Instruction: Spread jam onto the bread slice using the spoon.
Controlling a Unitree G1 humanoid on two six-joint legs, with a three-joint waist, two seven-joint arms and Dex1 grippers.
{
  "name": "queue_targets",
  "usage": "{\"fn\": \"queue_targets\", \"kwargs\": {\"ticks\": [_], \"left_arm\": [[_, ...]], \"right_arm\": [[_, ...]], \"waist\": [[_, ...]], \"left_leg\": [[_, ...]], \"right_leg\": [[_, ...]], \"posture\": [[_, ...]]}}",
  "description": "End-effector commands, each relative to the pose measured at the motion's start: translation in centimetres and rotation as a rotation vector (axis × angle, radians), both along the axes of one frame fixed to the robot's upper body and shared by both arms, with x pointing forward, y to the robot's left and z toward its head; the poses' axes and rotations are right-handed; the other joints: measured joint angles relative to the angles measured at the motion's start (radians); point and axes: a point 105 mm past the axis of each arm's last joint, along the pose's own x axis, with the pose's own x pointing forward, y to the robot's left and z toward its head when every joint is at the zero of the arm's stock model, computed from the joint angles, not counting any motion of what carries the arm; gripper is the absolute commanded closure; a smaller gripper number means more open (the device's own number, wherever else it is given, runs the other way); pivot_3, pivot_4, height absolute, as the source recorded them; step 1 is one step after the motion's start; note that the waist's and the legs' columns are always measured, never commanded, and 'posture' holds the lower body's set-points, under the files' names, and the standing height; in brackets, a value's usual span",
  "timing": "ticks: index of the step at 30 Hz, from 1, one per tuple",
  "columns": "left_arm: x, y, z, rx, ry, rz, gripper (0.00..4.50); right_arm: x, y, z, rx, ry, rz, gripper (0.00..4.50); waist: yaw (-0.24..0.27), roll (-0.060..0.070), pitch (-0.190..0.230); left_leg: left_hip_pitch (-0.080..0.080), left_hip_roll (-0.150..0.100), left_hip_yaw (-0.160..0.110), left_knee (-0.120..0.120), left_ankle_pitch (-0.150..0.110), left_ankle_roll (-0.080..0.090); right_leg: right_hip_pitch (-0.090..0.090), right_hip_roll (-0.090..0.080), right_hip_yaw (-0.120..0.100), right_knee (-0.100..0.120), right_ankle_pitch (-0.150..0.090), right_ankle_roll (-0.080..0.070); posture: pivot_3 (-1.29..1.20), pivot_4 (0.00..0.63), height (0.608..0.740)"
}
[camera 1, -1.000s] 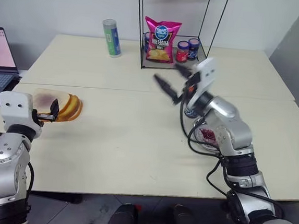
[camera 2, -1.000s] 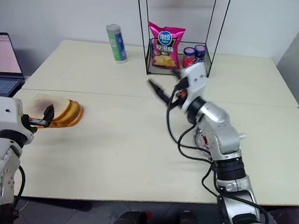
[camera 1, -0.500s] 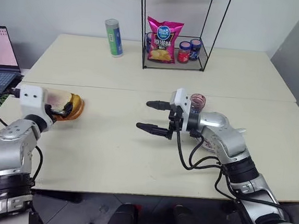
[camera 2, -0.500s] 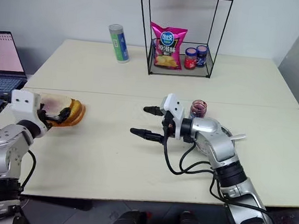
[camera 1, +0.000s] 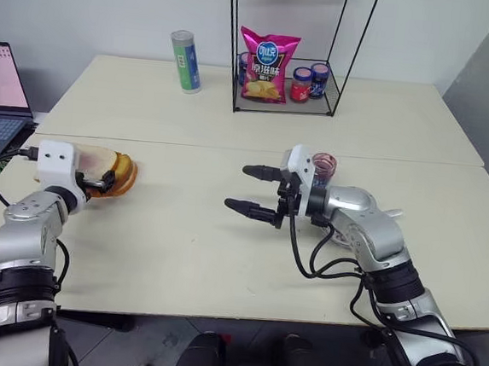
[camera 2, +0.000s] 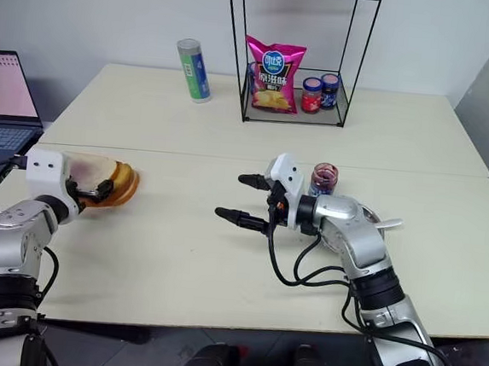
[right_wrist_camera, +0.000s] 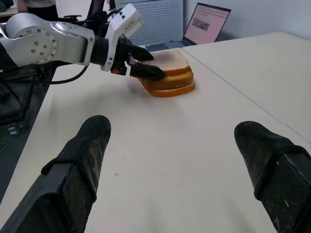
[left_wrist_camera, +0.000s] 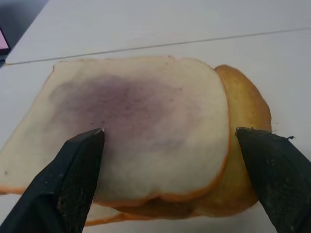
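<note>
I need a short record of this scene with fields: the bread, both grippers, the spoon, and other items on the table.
bread slice: pale, purple stain in its middle, on top of the toasted slices
left gripper: open, fingers astride the bread slice
right gripper: open, holds nothing, above bare table
spoon: handle pokes out behind the right arm
wire rack: snack bag, small jars

The bread slice [left_wrist_camera: 141, 126], pale with a light tan crust and a purplish stain across its middle, lay flat on top of a small stack of golden-brown toasted slices [left_wrist_camera: 243, 121] near the table's left edge. The spoon's pale handle [camera 2: 389, 222] stuck out on the right side of the table, its bowl hidden.
</note>
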Motion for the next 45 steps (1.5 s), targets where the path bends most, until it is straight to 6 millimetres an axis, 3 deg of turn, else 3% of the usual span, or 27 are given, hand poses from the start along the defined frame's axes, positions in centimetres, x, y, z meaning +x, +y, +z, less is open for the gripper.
{"fn": "queue_targets", "kwargs": {"ticks": [1,17,19,24,26,30,32,34,36,40,45], "left_arm": [[-0.2,0.4,0.3,0.001,0.012,-0.008,0.95],[0.1,1.1,1.4,0.004,-0.039,0.037,4.2],[0.5,0.8,2.4,0.013,-0.082,0.017,4.47],[1.5,-1.9,5.8,0.012,-0.208,-0.076,4.49],[2.3,-4.4,6.7,0.055,-0.228,-0.169,4.49],[3.2,-12.5,6.3,0.185,-0.209,-0.476,4.49],[3.0,-15.3,5.3,0.22,-0.189,-0.586,4.49],[2.0,-19.9,2.6,0.297,-0.132,-0.797,4.49],[0.7,-22.8,0.1,0.329,-0.069,-0.948,4.49],[-1.4,-26.0,-4.7,0.468,0.049,-1.209,4.49],[0.3,-27.2,-4.3,0.526,0.005,-1.26,4.49]], "right_arm": [[-0.2,0.0,1.5,0.027,-0.057,-0.006,0.0],[0.1,-0.2,1.8,0.052,-0.043,-0.033,0.0],[0.2,-0.2,1.8,0.058,-0.041,-0.04,0.0],[0.1,-0.6,2.0,0.066,-0.041,-0.054,0.0],[0.2,-1.2,2.2,0.075,-0.036,-0.07,0.0],[-0.1,-2.8,2.7,0.079,-0.03,-0.113,0.0],[-0.3,-3.3,2.9,0.083,-0.021,-0.132,0.0],[-0.8,-4.0,2.9,0.081,-0.014,-0.16,0.0],[-1.3,-4.5,2.7,0.07,-0.007,-0.179,0.0],[-2.6,-4.8,2.2,0.076,0.028,-0.225,0.0],[-3.0,-4.8,1.8,0.084,0.046,-0.275,0.0]], "waist": [[0.0,0.0,0.0],[0.002,0.0,0.0],[0.002,0.0,0.0],[0.006,-0.002,0.0],[0.007,-0.003,0.0],[0.01,-0.003,0.0],[0.01,-0.003,0.0],[0.006,-0.003,0.0],[0.002,-0.003,0.0],[-0.003,-0.003,0.0],[0.009,-0.002,-0.001]], "left_leg": [[0.0,0.0,0.0,0.0,0.0,0.0],[0.0,0.0,0.0,0.0,0.0,0.0],[0.0,0.0,0.0,0.0,0.0,0.0],[-0.001,0.0,0.0,0.0,0.0,0.0],[-0.001,0.0,0.0,0.001,0.0,0.0],[-0.001,-0.001,0.0,0.0,0.0,0.0],[-0.001,-0.002,0.001,0.0,0.0,0.0],[-0.001,-0.002,0.001,0.0,0.0,0.0],[-0.001,-0.002,0.002,-0.001,0.0,0.0],[-0.001,0.0,0.003,-0.001,0.0,0.0],[0.0,0.0,0.001,0.002,0.0,0.001]], "right_leg": [[0.0,0.0,0.0,0.0,0.0,0.0],[0.0,0.0,0.0,0.0,0.0,0.0],[0.0,0.0,0.0,0.0,0.0,0.0],[0.0,0.0,0.0,0.0,0.0,0.0],[0.0,0.0,0.0,0.0,0.0,0.0],[0.0,-0.001,0.001,-0.001,0.001,0.001],[0.001,-0.001,0.002,-0.001,0.001,0.001],[0.0,-0.001,0.002,-0.001,0.001,0.001],[0.0,0.0,0.003,-0.001,0.001,0.001],[-0.001,0.001,0.003,0.0,0.0,0.0],[0.001,0.001,0.002,0.0,-0.002,0.005]], "posture": [[0.0,0.15,0.74],[0.0,0.15,0.74],[0.0,0.15,0.74],[0.0,0.15,0.74],[0.0,0.15,0.74],[0.0,0.15,0.74],[0.0,0.15,0.74],[0.0,0.15,0.74],[0.0,0.15,0.74],[0.0,0.15,0.74],[0.0,0.15,0.74]]}}
